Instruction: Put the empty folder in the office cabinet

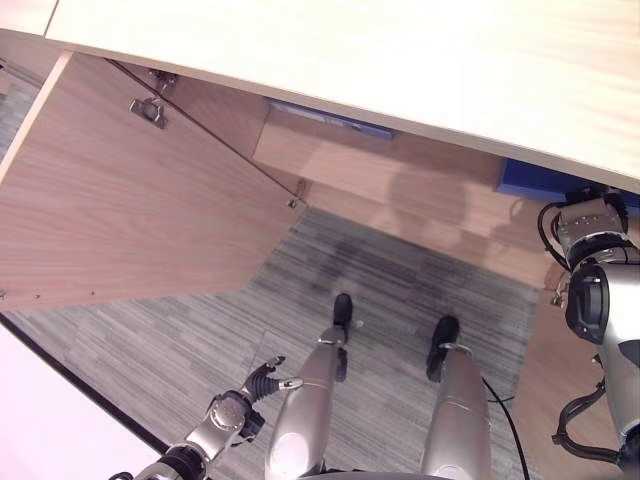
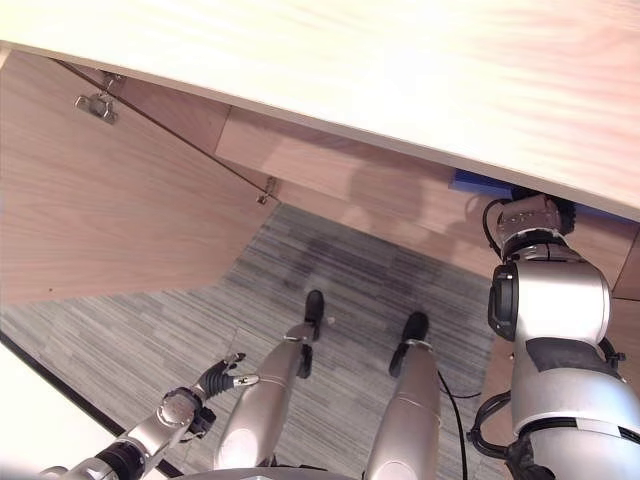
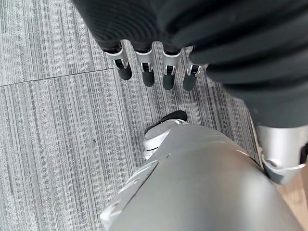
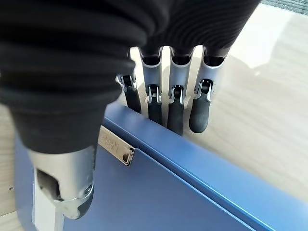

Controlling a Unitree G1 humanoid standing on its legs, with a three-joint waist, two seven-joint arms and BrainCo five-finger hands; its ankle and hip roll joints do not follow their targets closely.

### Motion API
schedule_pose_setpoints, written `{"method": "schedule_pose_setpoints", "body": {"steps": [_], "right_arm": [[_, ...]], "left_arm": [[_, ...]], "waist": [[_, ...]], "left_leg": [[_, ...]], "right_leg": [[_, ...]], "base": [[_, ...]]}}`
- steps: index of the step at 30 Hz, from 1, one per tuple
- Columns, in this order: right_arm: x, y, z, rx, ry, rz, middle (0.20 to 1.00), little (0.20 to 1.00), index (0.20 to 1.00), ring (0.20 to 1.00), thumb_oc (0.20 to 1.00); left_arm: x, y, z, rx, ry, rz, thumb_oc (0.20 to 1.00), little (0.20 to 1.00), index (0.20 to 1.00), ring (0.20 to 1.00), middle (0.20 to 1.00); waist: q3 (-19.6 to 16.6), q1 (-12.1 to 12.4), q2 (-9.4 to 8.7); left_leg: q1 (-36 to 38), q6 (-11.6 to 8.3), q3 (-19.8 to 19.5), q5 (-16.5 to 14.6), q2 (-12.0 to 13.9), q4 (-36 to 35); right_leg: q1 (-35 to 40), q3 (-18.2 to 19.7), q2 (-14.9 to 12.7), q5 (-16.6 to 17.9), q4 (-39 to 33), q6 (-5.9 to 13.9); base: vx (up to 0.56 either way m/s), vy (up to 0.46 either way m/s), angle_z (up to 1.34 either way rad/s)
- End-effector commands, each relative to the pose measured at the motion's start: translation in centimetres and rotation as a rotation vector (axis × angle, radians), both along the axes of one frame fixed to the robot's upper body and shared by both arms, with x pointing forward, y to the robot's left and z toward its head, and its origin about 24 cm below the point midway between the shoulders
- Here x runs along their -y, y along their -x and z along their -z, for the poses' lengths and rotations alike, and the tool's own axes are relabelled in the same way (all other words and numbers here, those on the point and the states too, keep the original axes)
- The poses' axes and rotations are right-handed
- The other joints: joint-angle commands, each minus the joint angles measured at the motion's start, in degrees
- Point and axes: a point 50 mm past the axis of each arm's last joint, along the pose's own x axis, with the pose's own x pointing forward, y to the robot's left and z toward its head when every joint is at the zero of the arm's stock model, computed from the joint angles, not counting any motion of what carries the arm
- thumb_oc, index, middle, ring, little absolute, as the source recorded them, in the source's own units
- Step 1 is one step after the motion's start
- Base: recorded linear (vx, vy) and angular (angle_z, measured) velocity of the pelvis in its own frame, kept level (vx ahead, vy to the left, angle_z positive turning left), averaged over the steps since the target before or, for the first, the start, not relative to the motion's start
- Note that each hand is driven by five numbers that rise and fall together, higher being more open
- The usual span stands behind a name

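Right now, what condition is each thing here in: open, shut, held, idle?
Cabinet door: swung open.
Blue folder: lying flat inside the cabinet, right hand's fingers spread over its top edge.
Right hand: open at the blue folder.
Left hand: hanging over the carpet, fingers relaxed, holding nothing.

Two blue folders (image 4: 159, 192), one cabinet (image 1: 300, 60)

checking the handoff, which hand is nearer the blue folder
Right. The right hand is at the flat blue folder, fingers over its top edge, thumb on its face, inside the wooden cabinet. The left hand hangs low over the grey carpet, far from the folder.
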Motion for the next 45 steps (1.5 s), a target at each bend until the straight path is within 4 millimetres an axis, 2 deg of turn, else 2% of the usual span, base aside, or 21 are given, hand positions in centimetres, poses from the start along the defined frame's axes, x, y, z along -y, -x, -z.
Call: {"method": "schedule_pose_setpoints", "body": {"steps": [1,3,4,5,7,9,10,13,14,16,17,18,20,27,33,35,36,39,41,43,45], "right_arm": [[0.8,0.4,0.1,0.023,-0.031,0.018,1.0,1.0,1.0,1.0,1.0],[0.8,-0.2,-1.8,0.061,0.046,-0.045,1.0,1.0,1.0,1.0,1.0],[0.8,-0.2,-1.8,0.061,0.048,-0.046,1.0,1.0,1.0,1.0,1.0],[1.0,-0.4,-2.7,0.08,0.081,-0.067,1.0,1.0,1.0,1.0,1.0],[1.8,-0.4,-5.5,0.12,0.199,-0.112,1.0,1.0,1.0,1.0,1.0],[2.7,-0.1,-7.8,0.155,0.27,-0.112,1.0,1.0,1.0,1.0,1.0],[2.7,-0.1,-7.9,0.155,0.272,-0.113,1.0,1.0,1.0,1.0,1.0],[4.0,0.8,-10.8,0.2,0.358,-0.09,1.0,1.0,1.0,1.0,1.0],[4.0,0.8,-10.9,0.2,0.359,-0.09,1.0,1.0,1.0,1.0,1.0],[4.7,1.5,-13.3,0.24,0.434,-0.066,1.0,1.0,1.0,1.0,1.0],[4.7,1.5,-13.3,0.24,0.436,-0.066,1.0,1.0,1.0,1.0,1.0],[5.1,2.0,-14.7,0.255,0.486,-0.052,1.0,1.0,1.0,1.0,1.0],[5.4,2.3,-15.2,0.266,0.518,-0.049,1.0,1.0,1.0,1.0,1.0],[5.5,2.1,-12.8,0.204,0.486,-0.088,1.0,1.0,1.0,1.0,1.0],[5.0,1.4,-9.7,0.197,0.424,-0.12,1.0,1.0,1.0,1.0,1.0],[3.1,0.0,-6.3,0.247,0.385,-0.184,1.0,1.0,1.0,1.0,1.0],[2.6,-0.3,-5.5,0.259,0.383,-0.201,1.0,1.0,1.0,1.0,1.0],[0.0,-0.6,-0.2,0.337,0.314,-0.236,1.0,1.0,1.0,1.0,1.0],[-1.1,0.1,3.4,0.33,0.254,-0.24,1.0,1.0,1.0,1.0,1.0],[-3.6,1.0,8.2,0.28,0.174,-0.28,1.0,1.0,1.0,1.0,1.0],[-5.9,2.3,11.9,0.216,0.153,-0.354,1.0,1.0,1.0,1.0,1.0]], "left_arm": [[-0.2,-0.6,-0.1,0.004,-0.004,-0.008,1.0,1.0,1.0,1.0,1.0],[-0.4,-0.7,-0.3,0.006,0.004,-0.013,1.0,1.0,1.0,1.0,1.0],[-0.4,-0.7,-0.3,0.006,0.005,-0.013,1.0,1.0,1.0,1.0,1.0],[-0.5,-0.6,-0.3,0.004,0.009,-0.016,1.0,1.0,1.0,1.0,1.0],[-1.2,-0.4,-0.3,-0.005,0.011,-0.035,1.0,1.0,1.0,1.0,1.0],[-1.5,0.0,-0.2,-0.016,0.011,-0.036,1.0,1.0,1.0,1.0,1.0],[-1.5,0.0,-0.2,-0.015,0.013,-0.035,1.0,1.0,1.0,1.0,1.0],[-1.9,0.7,0.1,-0.039,0.003,-0.023,1.0,1.0,1.0,1.0,1.0],[-1.9,0.7,0.1,-0.039,0.004,-0.023,1.0,1.0,1.0,1.0,1.0],[-2.1,1.2,0.2,-0.048,0.004,-0.012,1.0,1.0,1.0,1.0,1.0],[-2.1,1.1,0.1,-0.048,0.005,-0.012,1.0,1.0,1.0,1.0,1.0],[-2.1,1.2,0.1,-0.047,0.013,-0.014,1.0,1.0,1.0,1.0,1.0],[-2.3,1.5,0.1,-0.055,0.025,-0.017,1.0,1.0,1.0,1.0,1.0],[-2.2,1.5,0.0,-0.059,0.031,-0.004,1.0,1.0,1.0,1.0,1.0],[-2.2,1.3,-0.1,-0.055,0.041,-0.007,1.0,1.0,1.0,1.0,1.0],[-1.8,0.8,-0.2,-0.042,0.068,-0.03,1.0,1.0,1.0,1.0,1.0],[-1.9,0.7,-0.3,-0.038,0.073,-0.038,1.0,1.0,1.0,1.0,1.0],[-1.3,0.3,-0.4,-0.026,0.105,-0.042,1.0,1.0,1.0,1.0,1.0],[-1.4,0.4,-0.3,-0.029,0.114,-0.057,1.0,1.0,1.0,1.0,1.0],[-1.7,0.1,-0.4,-0.017,0.119,-0.106,1.0,1.0,1.0,1.0,1.0],[-1.8,0.0,-0.2,-0.023,0.138,-0.155,1.0,1.0,1.0,1.0,1.0]], "waist": [[3.54,1.4,2.12],[3.54,1.54,2.1],[3.56,1.51,2.13],[3.57,1.56,2.13],[3.51,1.83,1.93],[3.61,2.1,1.94],[3.65,2.09,2.02],[3.58,2.43,1.95],[3.6,2.42,2.02],[3.49,2.52,1.95],[3.55,2.49,2.02],[3.51,2.54,1.87],[3.52,2.62,1.73],[3.66,2.55,1.6],[3.88,2.54,1.58],[4.05,2.36,1.36],[4.05,2.3,1.14],[4.0,1.62,0.91],[3.71,1.04,0.49],[3.04,0.15,-0.34],[2.57,-0.98,-1.58]], "left_leg": [[4.33,-0.91,-1.78,-11.81,2.55,3.43],[4.21,-0.86,-1.64,-11.41,2.49,3.19],[4.2,-0.86,-1.62,-11.4,2.49,3.18],[4.17,-0.85,-1.59,-11.35,2.47,3.1],[4.21,-0.82,-1.49,-11.25,2.42,2.99],[4.1,-0.82,-1.52,-11.15,2.37,3.05],[4.09,-0.81,-1.5,-11.14,2.37,3.04],[4.1,-0.89,-1.49,-10.94,2.39,2.7],[4.09,-0.89,-1.48,-10.92,2.38,2.68],[4.12,-0.92,-1.44,-10.75,2.4,2.44],[4.14,-0.91,-1.44,-10.73,2.41,2.41],[4.44,-0.94,-1.53,-10.61,2.34,2.01],[4.8,-0.99,-1.58,-10.51,2.37,1.69],[5.44,-1.04,-1.71,-10.41,2.54,1.12],[6.01,-1.01,-1.78,-10.29,2.6,0.78],[6.84,-1.05,-1.62,-9.92,2.73,-0.3],[7.31,-1.07,-1.65,-9.67,2.76,-1.03],[9.21,-1.08,-1.54,-8.7,2.69,-3.76],[10.32,-1.0,-1.5,-8.35,2.85,-4.94],[12.1,-0.95,-1.09,-7.9,3.2,-6.75],[13.54,-0.94,-0.81,-7.14,3.42,-7.72]], "right_leg": [[4.19,0.58,0.55,-2.05,-4.61,4.96],[3.96,0.72,0.47,-1.62,-4.85,5.01],[3.93,0.74,0.47,-1.61,-4.85,5.01],[3.88,0.71,0.43,-1.54,-4.89,5.01],[3.84,0.77,0.39,-1.42,-4.89,4.98],[3.75,0.86,0.25,-1.25,-4.85,4.99],[3.73,0.87,0.26,-1.23,-4.85,4.99],[3.64,0.83,0.07,-0.89,-5.05,5.17],[3.62,0.84,0.07,-0.87,-5.06,5.18],[3.72,0.77,0.03,-0.68,-5.38,5.26],[3.74,0.76,0.04,-0.66,-5.42,5.27],[4.1,0.73,0.09,-0.56,-5.86,5.3],[4.67,0.56,0.13,-0.35,-6.44,5.42],[5.25,0.34,0.33,-0.1,-7.04,5.49],[6.12,0.12,0.42,0.09,-7.68,5.54],[7.14,-0.06,0.63,0.46,-8.84,5.68],[7.55,-0.02,0.8,0.76,-9.5,5.78],[9.4,-0.28,1.27,2.31,-12.7,6.24],[10.8,-0.43,1.35,3.03,-14.45,6.47],[12.9,-0.44,1.43,4.54,-17.28,6.78],[14.79,-0.28,1.28,6.03,-19.41,6.91]], "base": [[0.0,0.0,0.0],[0.0,0.0,0.0],[0.0,0.0,0.0],[0.0,0.0,0.0],[0.0,0.0,0.0],[0.0,0.0,0.0],[0.0,0.0,0.0],[0.0,0.0,0.0],[0.0,0.0,0.0],[0.0,0.0,0.0],[0.0,0.0,0.0],[0.0,0.0,0.0],[0.0,0.0,0.0],[0.0,0.0,0.0],[0.0,0.0,0.0],[0.0,0.0,0.0],[0.01,0.013,-0.06],[0.01,0.024,-0.09],[0.01,0.026,-0.12],[0.02,0.03,-0.09],[0.03,0.028,-0.03]]}}
